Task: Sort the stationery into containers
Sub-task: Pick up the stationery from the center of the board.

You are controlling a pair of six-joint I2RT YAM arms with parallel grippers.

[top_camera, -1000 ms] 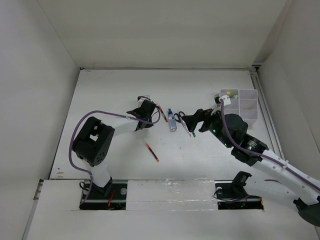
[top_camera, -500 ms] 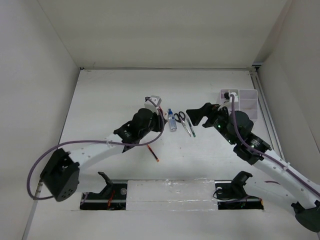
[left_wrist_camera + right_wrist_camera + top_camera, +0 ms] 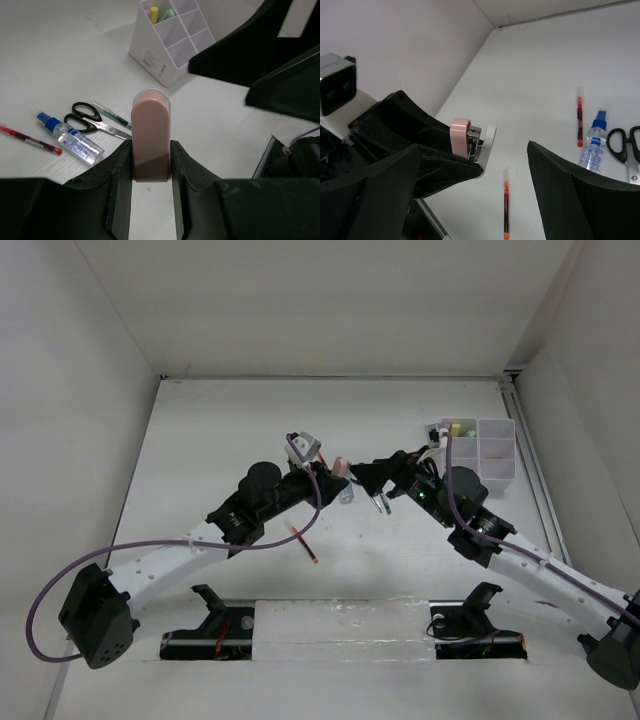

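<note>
My left gripper (image 3: pixel 335 469) (image 3: pixel 151 150) is shut on a stubby peach-pink stapler (image 3: pixel 151 134) (image 3: pixel 460 135) and holds it above the table. My right gripper (image 3: pixel 372 477) stands wide open just right of it, its fingers (image 3: pixel 385 190) still short of the stapler. The white six-compartment organizer (image 3: pixel 497 464) (image 3: pixel 159 56) holds a yellow stick (image 3: pixel 154 13) and a green stick (image 3: pixel 166 14). On the table lie black-handled scissors (image 3: pixel 90 120) (image 3: pixel 625 145), a blue-capped bottle (image 3: pixel 75 143) (image 3: pixel 594 141), a dark pen (image 3: pixel 114 115) and two red pens (image 3: pixel 305 543) (image 3: pixel 579 117).
White walls close in the table (image 3: pixel 220 430) on the left, back and right. Both arm bases (image 3: pixel 225 625) sit on a rail at the near edge. The scissors, bottle and pens lie below and between the two grippers.
My left arm has stretched out to the right, carrying the peach stapler up off the table. My right gripper has moved left to meet it, staying open.
</note>
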